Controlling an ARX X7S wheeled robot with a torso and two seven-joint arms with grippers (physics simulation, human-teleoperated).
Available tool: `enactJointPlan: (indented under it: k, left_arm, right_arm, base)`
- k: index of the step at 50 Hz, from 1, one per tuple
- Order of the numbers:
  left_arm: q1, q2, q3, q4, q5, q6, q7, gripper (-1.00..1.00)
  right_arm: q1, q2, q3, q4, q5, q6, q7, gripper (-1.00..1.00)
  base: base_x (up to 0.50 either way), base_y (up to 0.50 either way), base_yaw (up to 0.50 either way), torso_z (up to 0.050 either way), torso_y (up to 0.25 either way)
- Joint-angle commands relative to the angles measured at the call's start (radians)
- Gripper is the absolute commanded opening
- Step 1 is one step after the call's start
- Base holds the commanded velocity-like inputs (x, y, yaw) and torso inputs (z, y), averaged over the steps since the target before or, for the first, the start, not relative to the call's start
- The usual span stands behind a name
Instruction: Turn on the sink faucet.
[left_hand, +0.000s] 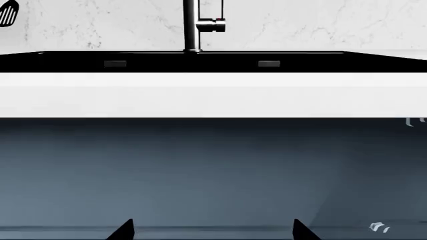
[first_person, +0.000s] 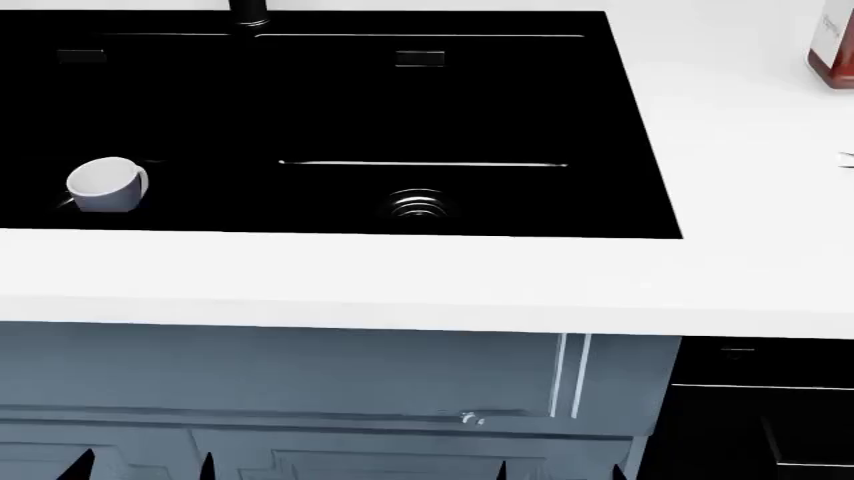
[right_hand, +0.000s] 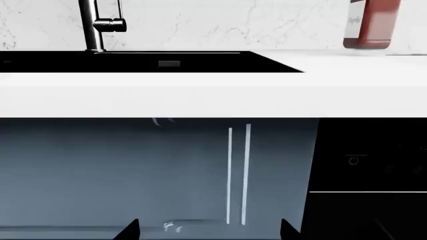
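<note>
**Faucet stands untouched at back of black sink as both grippers wait low**

The sink faucet (left_hand: 191, 25), a slim dark-metal post with a short side stub marked by a tiny red dot, rises from the rear rim of the sink (first_person: 334, 110) against a white marbled wall. In the head view only its base shows, at the top edge above the basin's left half. The glossy black basin is set into a white countertop (first_person: 400, 280), with a round ringed drain (first_person: 418, 205) near its front wall and a white cup (first_person: 107, 184) standing upright at the basin's left. A reddish-brown bottle (right_hand: 372, 24) stands on the counter well to the right of the sink.

Below the counter run blue-grey cabinet fronts (left_hand: 200, 170); a black appliance (right_hand: 367, 175) sits to their right. The left gripper (left_hand: 210, 231) and right gripper (right_hand: 210, 231) hang in front of the cabinets, well below and apart from the faucet. Each shows two dark fingertips spread wide with nothing between them.
</note>
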Motion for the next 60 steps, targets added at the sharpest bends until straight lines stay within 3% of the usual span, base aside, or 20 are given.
enactJointPlan:
  k: [1,18,30,41,60]
  left_arm:
    - [-0.004,-0.016,0.012,0.004,-0.006,-0.006,-0.033,1.00]
    - [-0.006,-0.055,0.062,0.055,-0.018,-0.082,-0.118,1.00]
    - [0.031,-0.091,0.098,0.145,-0.042,-0.044,-0.098,1.00]
    - [0.075,-0.156,0.102,0.561,-0.053,-0.345,-0.101,1.00]
    - [-0.124,-0.233,0.071,0.931,-0.100,-0.842,-0.071,1.00]
  right_arm:
    - [0.016,0.013,-0.018,0.050,0.003,-0.027,0.039,1.00]
    - [0.016,0.068,-0.090,0.080,0.019,-0.030,0.061,1.00]
    - [0.043,0.069,-0.121,0.055,0.015,0.008,0.093,1.00]
    - [-0.032,0.129,-0.108,-0.318,0.040,0.240,0.096,1.00]
    - [0.069,0.201,-0.095,-0.654,0.064,0.611,0.092,1.00]
  base:
    - [0.00,0.00,0.00,0.000,0.000]
    - [0.00,0.00,0.00,0.000,0.000]
    - [0.00,0.00,0.00,0.008,0.000]
    - [0.00,0.00,0.00,0.050,0.011]
    - [0.00,0.00,0.00,0.050,0.022]
